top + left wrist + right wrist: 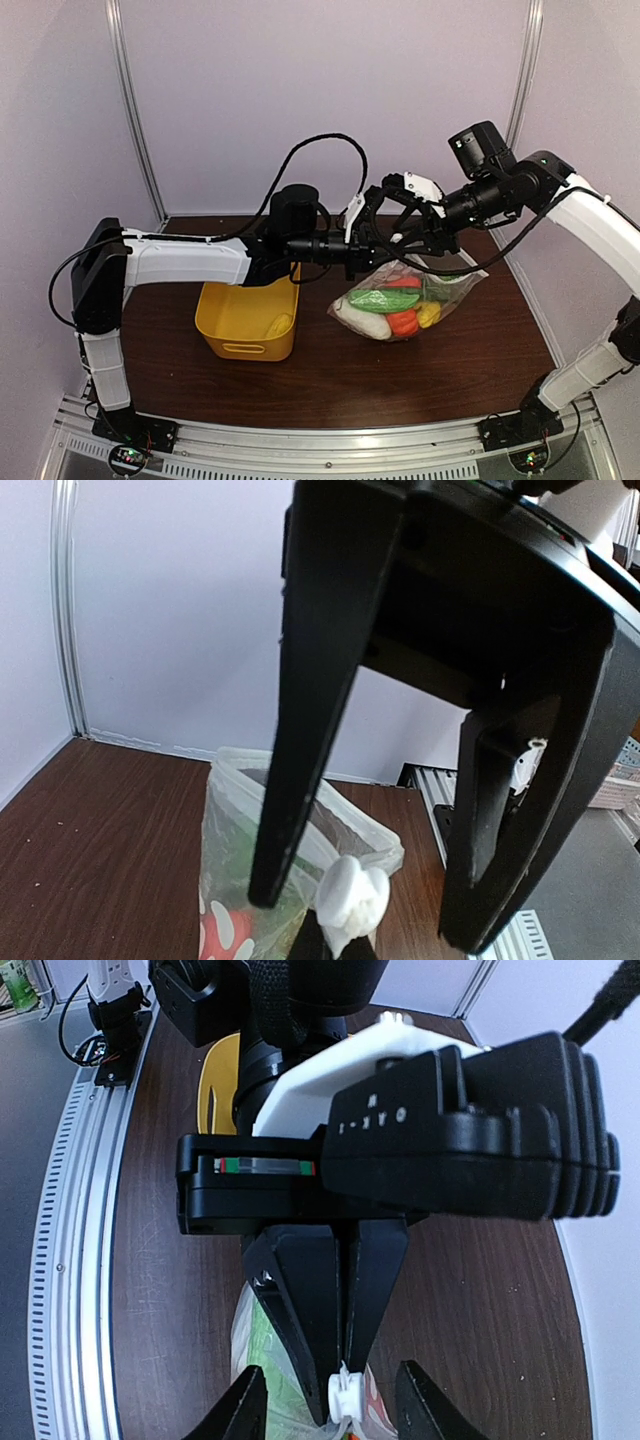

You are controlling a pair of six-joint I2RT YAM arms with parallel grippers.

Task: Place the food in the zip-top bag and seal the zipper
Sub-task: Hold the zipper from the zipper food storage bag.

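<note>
DESK: What fills the foreground?

PHOTOGRAPHER: The left gripper [368, 918], its two black fingers [300, 730] pressed together above the bag [235, 880]. The zipper's white slider [350, 898] is held between the tips.

DESK: And the other arm?

PHOTOGRAPHER: The right gripper [335, 1412] reaches in from the side away from the yellow tub [240, 345]. Its jaws are spread wide either side of the same slider and grip nothing.

DESK: Where is the bag?

PHOTOGRAPHER: Hanging over the brown table [330, 385], just right of the tub, its top rising towards both grippers. The toy vegetables [392, 308] lie inside it: a green cucumber [385, 298], a red-orange carrot [403, 321], a white piece [360, 318] and a yellow piece [428, 314].

DESK: Sealed?

PHOTOGRAPHER: The zipper strip [228, 785] looks parted behind the slider, with the mouth gaping. A yellow shape [280, 325] lies in the tub's right corner; what it is cannot be told.
</note>
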